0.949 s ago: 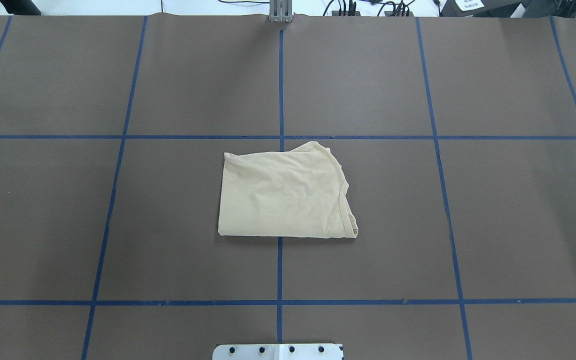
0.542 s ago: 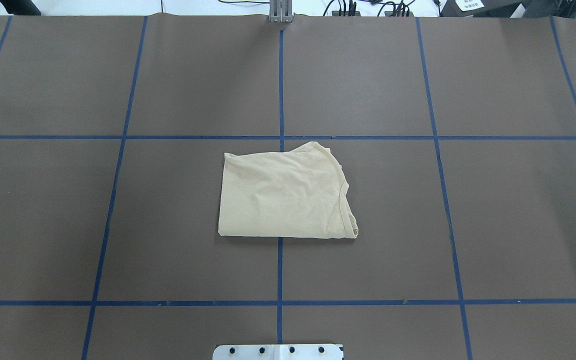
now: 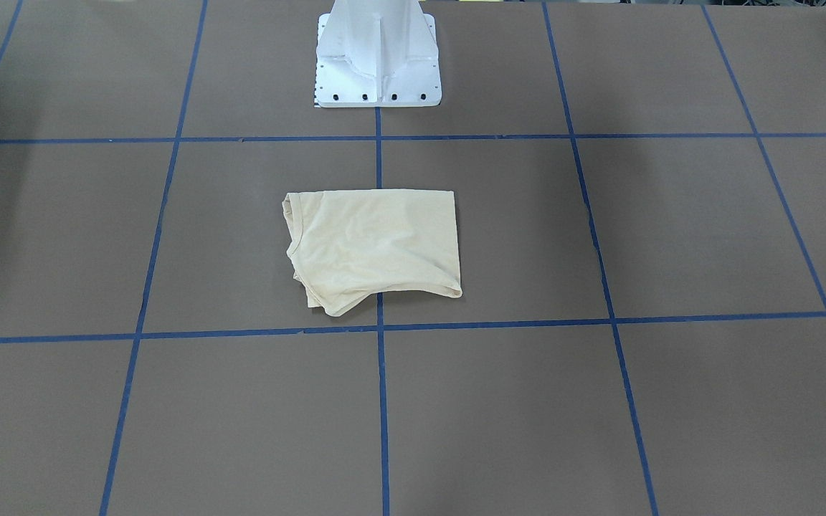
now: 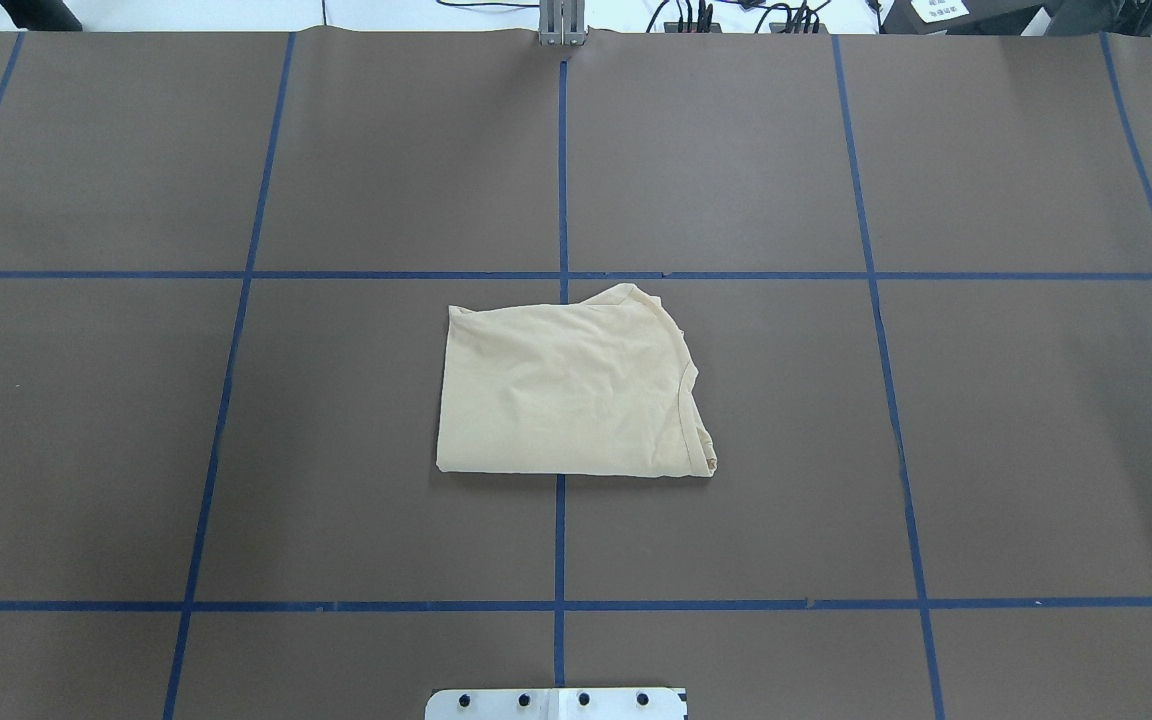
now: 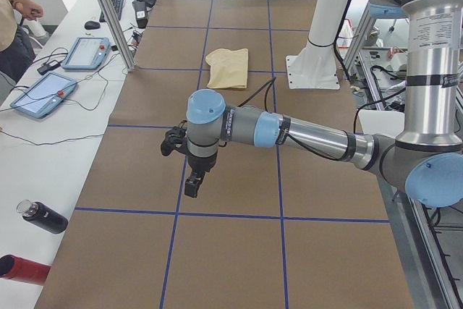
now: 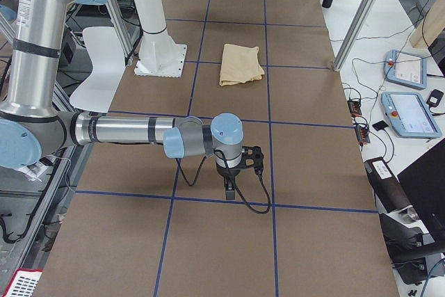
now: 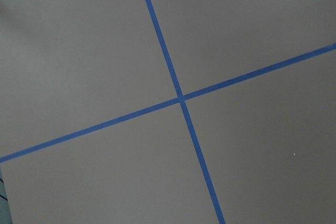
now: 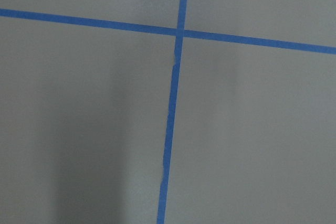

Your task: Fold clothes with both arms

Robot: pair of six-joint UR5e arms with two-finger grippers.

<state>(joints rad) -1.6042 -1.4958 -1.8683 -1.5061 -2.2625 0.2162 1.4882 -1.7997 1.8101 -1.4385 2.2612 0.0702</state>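
Overhead exterior view: the shirt [image 4: 571, 385] lies folded into a compact, roughly rectangular packet at the middle of the table [image 4: 336, 150]. It straddles the centre line of blue tape [image 4: 561, 150], a little way in front of the robot's white base [image 3: 377, 64]. Its plain side faces up and no print shows. The ribbed collar curves along the edge on the robot's right, and one rounded corner pokes out past the far edge. The fabric reads as a soft, matte cream knit, lightly creased, on a flat brown paper-like cover gridded with tape.

Neither arm touches the cloth. The left arm [image 5: 289, 129] stretches well above the table's left end, with the left gripper [image 5: 192, 186] pointing down near a tape crossing. The right arm [image 6: 132, 130] mirrors it at the other end, right gripper [image 6: 229, 189] likewise well apart from the shirt. How wide either gripper stands cannot be told from these side views. Both wrist cameras show only bare cover and tape.

The folding looks finished or close to it, with both arms clear but still moving. If tidying is wanted, the next move calls for a gripper to reach the stray corner and tuck it in without dragging the layers.
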